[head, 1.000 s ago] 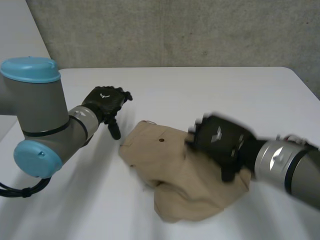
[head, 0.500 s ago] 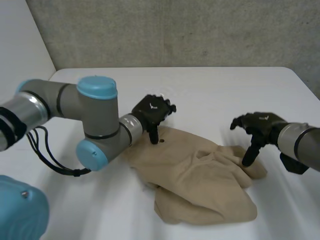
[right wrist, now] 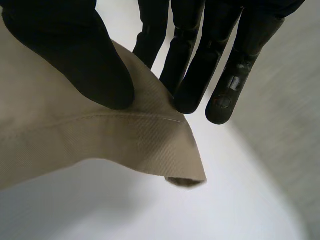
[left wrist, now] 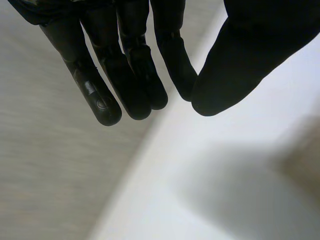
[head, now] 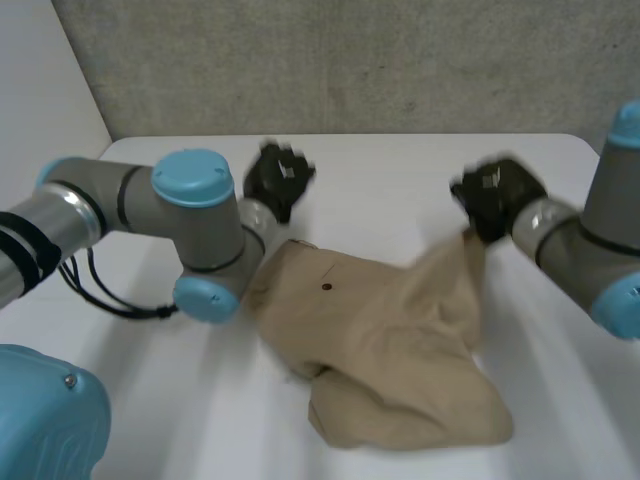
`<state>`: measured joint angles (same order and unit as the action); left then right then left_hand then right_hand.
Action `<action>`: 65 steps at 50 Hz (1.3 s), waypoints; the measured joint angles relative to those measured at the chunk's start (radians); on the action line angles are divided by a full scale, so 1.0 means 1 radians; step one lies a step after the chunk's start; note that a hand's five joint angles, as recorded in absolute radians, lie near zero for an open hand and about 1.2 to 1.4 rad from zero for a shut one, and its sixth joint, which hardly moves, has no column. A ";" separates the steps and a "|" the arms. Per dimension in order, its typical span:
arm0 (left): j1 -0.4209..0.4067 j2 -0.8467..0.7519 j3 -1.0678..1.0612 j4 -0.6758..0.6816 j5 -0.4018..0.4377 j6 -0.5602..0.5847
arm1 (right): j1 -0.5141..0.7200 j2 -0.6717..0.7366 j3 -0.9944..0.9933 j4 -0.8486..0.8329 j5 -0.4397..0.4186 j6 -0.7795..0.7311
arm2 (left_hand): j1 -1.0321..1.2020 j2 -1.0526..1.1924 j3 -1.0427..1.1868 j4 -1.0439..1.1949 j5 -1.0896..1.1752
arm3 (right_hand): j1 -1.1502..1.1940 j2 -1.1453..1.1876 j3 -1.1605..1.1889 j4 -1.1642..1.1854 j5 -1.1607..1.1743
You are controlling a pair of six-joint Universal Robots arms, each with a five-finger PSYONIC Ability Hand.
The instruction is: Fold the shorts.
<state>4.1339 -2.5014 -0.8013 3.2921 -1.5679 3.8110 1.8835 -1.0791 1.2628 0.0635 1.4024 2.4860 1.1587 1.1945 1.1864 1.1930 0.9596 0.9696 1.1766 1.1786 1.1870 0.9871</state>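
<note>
**One corner up**

Head view: crumpled beige cotton shorts lie on the white table. My right hand lifts one corner, and my left hand hovers near their far edge.
Left wrist view: my fingers are closed and empty.
Right wrist view: my thumb and fingers pinch the stitched hem.

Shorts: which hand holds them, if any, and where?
The right hand pinches the shorts by a hemmed corner, thumb against fingers; the left hand holds nothing.

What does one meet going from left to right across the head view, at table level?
left arm → left hand → shorts → right hand → right arm
</note>
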 measured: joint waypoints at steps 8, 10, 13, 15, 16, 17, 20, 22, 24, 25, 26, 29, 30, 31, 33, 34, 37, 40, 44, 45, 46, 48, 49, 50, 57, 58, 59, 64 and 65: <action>0.000 0.098 0.018 0.361 -0.142 0.013 | 0.068 -0.042 -0.129 -0.359 0.037 0.003 | 0.000 0.002 0.001 0.000 0.000 | 0.000 0.000 0.000 0.000 0.000; -0.001 0.149 -0.006 0.444 -0.170 -0.011 | 0.100 -0.068 -0.139 -0.468 0.040 0.004 | 0.000 0.002 0.003 0.000 0.000 | 0.004 0.000 0.000 0.000 0.000; 0.000 0.209 -0.055 0.494 -0.190 -0.067 | 0.134 -0.097 -0.137 -0.534 0.040 0.004 | -0.017 -0.021 -0.010 -0.013 -0.010 | 0.004 0.000 0.000 0.000 0.000; 0.001 0.247 -0.098 0.508 -0.195 -0.118 | 0.161 -0.121 -0.124 -0.558 0.038 0.004 | -0.213 -0.225 -0.218 -0.210 -0.170 | 0.004 0.000 0.000 0.000 0.000; 0.002 0.260 -0.116 0.509 -0.195 -0.142 | 0.169 -0.128 -0.117 -0.561 0.037 0.004 | -0.213 -0.225 -0.218 -0.210 -0.170 | 0.004 0.000 0.003 0.000 0.000; 0.006 0.284 -0.157 0.506 -0.194 -0.193 | 0.184 -0.144 -0.099 -0.560 0.036 0.004 | -0.524 -0.511 -0.498 -0.510 -0.452 | 0.004 0.000 0.004 0.000 0.000; 0.015 0.308 -0.216 0.489 -0.185 -0.269 | 0.201 -0.167 -0.068 -0.549 0.034 0.004 | -0.700 -0.699 -0.686 -0.700 -0.645 | 0.004 0.000 0.004 0.000 0.000; 0.030 0.324 -0.281 0.456 -0.161 -0.350 | 0.216 -0.193 -0.027 -0.533 0.032 0.005 | -0.716 -0.750 -0.735 -0.756 -0.704 | 0.004 0.000 0.004 0.000 0.000; 0.041 0.326 -0.311 0.432 -0.135 -0.391 | 0.225 -0.217 0.008 -0.520 0.032 0.006 | -0.716 -0.765 -0.750 -0.772 -0.721 | 0.004 0.000 0.004 0.000 0.000; 0.049 0.325 -0.327 0.414 -0.113 -0.415 | 0.230 -0.230 0.027 -0.514 0.031 0.007 | -0.731 -0.783 -0.769 -0.792 -0.740 | 0.004 0.000 0.004 0.000 0.000; 0.055 0.323 -0.338 0.398 -0.092 -0.434 | 0.233 -0.242 0.043 -0.509 0.031 0.007 | -0.740 -0.790 -0.776 -0.797 -0.747 | 0.004 0.000 0.004 0.000 0.000; 0.074 0.313 -0.351 0.348 -0.022 -0.481 | 0.239 -0.284 0.087 -0.496 0.026 0.011 | -0.744 -0.792 -0.779 -0.799 -0.750 | 0.004 0.000 0.004 0.000 0.000; 0.082 0.306 -0.350 0.323 0.015 -0.502 | 0.242 -0.307 0.107 -0.489 0.022 0.014 | -0.746 -0.799 -0.785 -0.803 -0.754 | 0.004 0.000 0.004 0.000 0.000; 0.087 0.300 -0.348 0.307 0.039 -0.515 | 0.244 -0.321 0.119 -0.485 0.017 0.018 | -0.747 -0.801 -0.786 -0.805 -0.756 | 0.004 0.000 0.004 0.002 0.000; 0.095 0.287 -0.341 0.276 0.087 -0.539 | 0.247 -0.343 0.136 -0.476 0.009 0.025 | -0.747 -0.801 -0.786 -0.805 -0.756 | 0.004 0.000 0.004 0.005 0.000; 0.101 0.274 -0.330 0.251 0.130 -0.558 | 0.250 -0.372 0.157 -0.461 -0.005 0.040 | -0.754 -0.811 -0.799 -0.814 -0.766 | 0.004 0.000 0.004 0.005 0.000; 0.109 0.239 -0.300 0.198 0.227 -0.592 | 0.256 -0.420 0.188 -0.427 -0.034 0.081 | -0.754 -0.813 -0.799 -0.814 -0.768 | 0.004 0.000 0.004 0.005 0.000; 0.111 0.204 -0.272 0.157 0.308 -0.609 | 0.259 -0.453 0.207 -0.395 -0.057 0.127 | -0.754 -0.815 -0.800 -0.816 -0.768 | 0.014 0.000 0.004 0.005 0.000; 0.106 0.157 -0.239 0.095 0.419 -0.615 | 0.259 -0.492 0.223 -0.364 -0.075 0.187 | -0.754 -0.816 -0.800 -0.817 -0.768 | 0.018 0.000 0.004 0.005 0.000; 0.106 0.157 -0.239 0.095 0.419 -0.615 | 0.259 -0.492 0.223 -0.364 -0.075 0.187 | -0.754 -0.816 -0.800 -0.817 -0.768 | 0.018 0.000 0.004 0.005 0.000; 0.102 0.137 -0.226 0.056 0.477 -0.615 | 0.259 -0.508 0.231 -0.356 -0.080 0.209 | -0.754 -0.816 -0.800 -0.817 -0.768 | 0.018 0.000 0.009 0.005 0.000; 0.099 0.120 -0.216 0.017 0.533 -0.614 | 0.259 -0.519 0.239 -0.353 -0.082 0.224 | -0.754 -0.816 -0.800 -0.817 -0.768 | 0.018 0.000 0.009 0.005 0.000; 0.097 0.109 -0.208 -0.012 0.575 -0.613 | 0.258 -0.525 0.243 -0.352 -0.084 0.229 | -0.741 -0.791 -0.779 -0.797 -0.746 | 0.018 0.000 0.009 0.005 0.000; 0.096 0.101 -0.204 -0.033 0.604 -0.613 | 0.257 -0.527 0.246 -0.351 -0.084 0.232 | -0.728 -0.773 -0.768 -0.780 -0.730 | 0.018 0.000 0.009 0.005 0.000; 0.100 0.053 -0.165 -0.165 0.786 -0.610 | 0.247 -0.532 0.271 -0.352 -0.083 0.235 | -0.149 -0.213 -0.222 -0.226 -0.173 | 0.018 0.000 0.009 0.005 0.000; 0.103 0.049 -0.162 -0.175 0.796 -0.609 | 0.246 -0.531 0.277 -0.352 -0.082 0.235 | -0.027 -0.093 -0.098 -0.101 -0.049 | 0.018 0.000 0.009 0.005 0.000; 0.105 0.047 -0.159 -0.181 0.799 -0.609 | 0.246 -0.531 0.283 -0.352 -0.082 0.234 | -0.004 -0.031 -0.032 -0.034 0.005 | 0.018 0.000 0.009 0.005 0.000; 0.119 0.053 -0.157 -0.179 0.694 -0.607 | 0.245 -0.525 0.306 -0.355 -0.080 0.231 | -0.004 0.000 0.000 0.000 0.008 | 0.018 0.000 0.009 0.005 0.000; 0.122 0.057 -0.156 -0.176 0.659 -0.606 | 0.245 -0.524 0.309 -0.355 -0.079 0.230 | -0.004 0.000 0.000 0.000 0.008 | 0.018 0.000 0.009 0.005 0.000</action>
<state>4.2563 -2.4447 -0.9577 3.1159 -0.9085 3.2050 2.1288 -1.6026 1.5723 -0.2914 1.3231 2.7162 1.1544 1.1943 1.1865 1.1929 0.9673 0.9875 1.1766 1.1873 1.1921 0.9872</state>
